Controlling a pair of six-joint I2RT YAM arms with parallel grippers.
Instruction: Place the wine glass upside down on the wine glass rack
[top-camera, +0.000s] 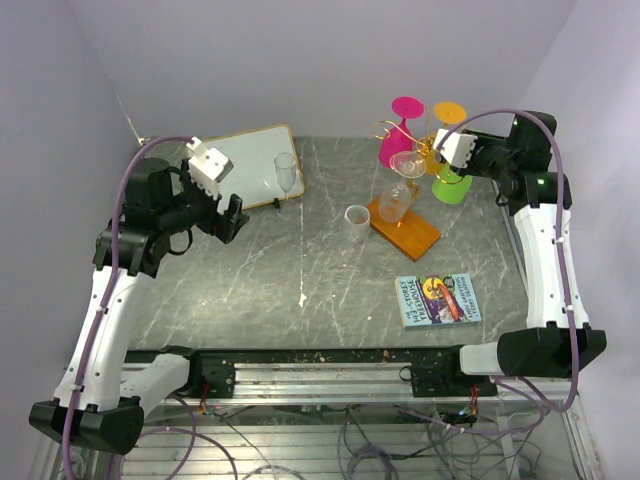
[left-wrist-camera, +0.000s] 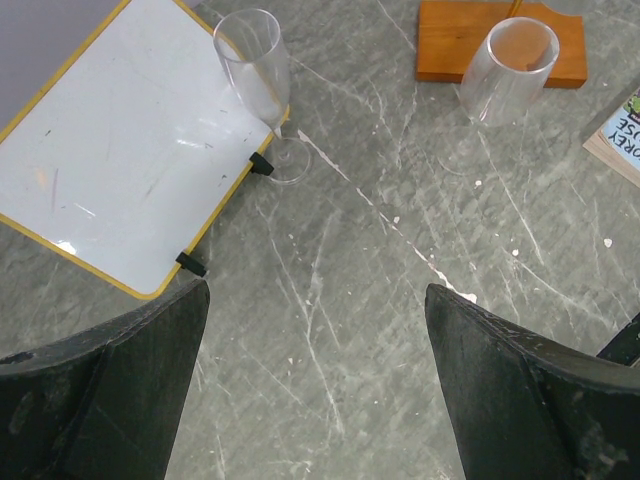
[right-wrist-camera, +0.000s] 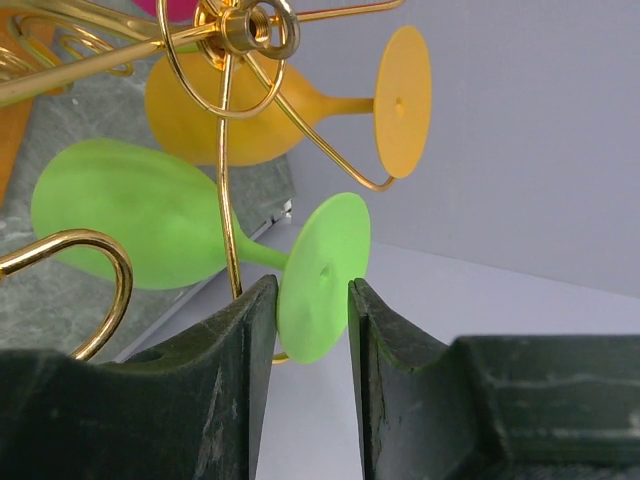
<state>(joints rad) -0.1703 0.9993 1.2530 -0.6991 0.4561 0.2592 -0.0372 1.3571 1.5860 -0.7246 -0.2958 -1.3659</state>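
Observation:
The green wine glass (right-wrist-camera: 130, 225) hangs bowl-down on the right side of the gold wine glass rack (right-wrist-camera: 245, 30). Its stem crosses a gold wire. Its round foot (right-wrist-camera: 322, 262) stands between the fingers of my right gripper (right-wrist-camera: 312, 285), whose jaws are slightly parted, with a gap showing on the right side of the foot. From above, the green glass (top-camera: 452, 187) sits just below the right gripper (top-camera: 449, 165), beside the rack's orange base (top-camera: 405, 228). My left gripper (left-wrist-camera: 318, 290) is wide open and holds nothing above bare table.
A pink glass (top-camera: 400, 125), an orange glass (top-camera: 445, 125) and a clear glass (top-camera: 408, 163) hang on the rack. A flute (left-wrist-camera: 255, 75) stands by the whiteboard (left-wrist-camera: 120, 150). A clear stemmed glass is near the orange base. A book (top-camera: 437, 299) lies front right.

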